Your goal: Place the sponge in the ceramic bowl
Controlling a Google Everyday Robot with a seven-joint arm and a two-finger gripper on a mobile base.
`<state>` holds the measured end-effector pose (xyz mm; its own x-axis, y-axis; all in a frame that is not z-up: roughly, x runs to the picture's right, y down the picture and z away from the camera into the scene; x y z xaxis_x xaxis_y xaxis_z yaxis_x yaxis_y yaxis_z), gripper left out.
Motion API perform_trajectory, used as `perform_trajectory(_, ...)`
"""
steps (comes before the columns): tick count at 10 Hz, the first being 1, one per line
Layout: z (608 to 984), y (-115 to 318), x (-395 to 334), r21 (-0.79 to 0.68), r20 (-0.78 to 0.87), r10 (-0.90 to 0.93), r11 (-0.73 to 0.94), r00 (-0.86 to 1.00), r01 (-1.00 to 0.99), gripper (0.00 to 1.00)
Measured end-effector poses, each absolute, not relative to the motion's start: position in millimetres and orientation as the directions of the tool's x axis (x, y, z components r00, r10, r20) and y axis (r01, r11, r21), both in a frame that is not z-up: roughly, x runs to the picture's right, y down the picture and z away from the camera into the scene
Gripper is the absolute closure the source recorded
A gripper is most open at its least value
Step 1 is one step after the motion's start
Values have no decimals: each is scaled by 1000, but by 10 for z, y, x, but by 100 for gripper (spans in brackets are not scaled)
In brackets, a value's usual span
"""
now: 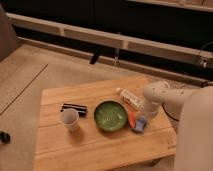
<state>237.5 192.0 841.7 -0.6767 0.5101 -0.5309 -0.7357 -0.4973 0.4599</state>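
Tool [144, 116] hangs at flat blue sponge [139, 125] beside glossy bowl [110, 115].

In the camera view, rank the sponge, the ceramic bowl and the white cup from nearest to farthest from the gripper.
The gripper is over the right side of the table.
1. sponge: right beside the gripper, near the right edge.
2. ceramic bowl: to the gripper's left in the picture, mid-table.
3. white cup: far left, beyond the bowl.
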Motion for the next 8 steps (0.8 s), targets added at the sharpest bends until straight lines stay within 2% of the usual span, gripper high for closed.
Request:
perform_trajectory(4,7995,1366,2443,444,-465,590,-490,-660,-751,100)
perform_trajectory(8,7795,982,1819,347,-496,683,-410,-536,-843,100)
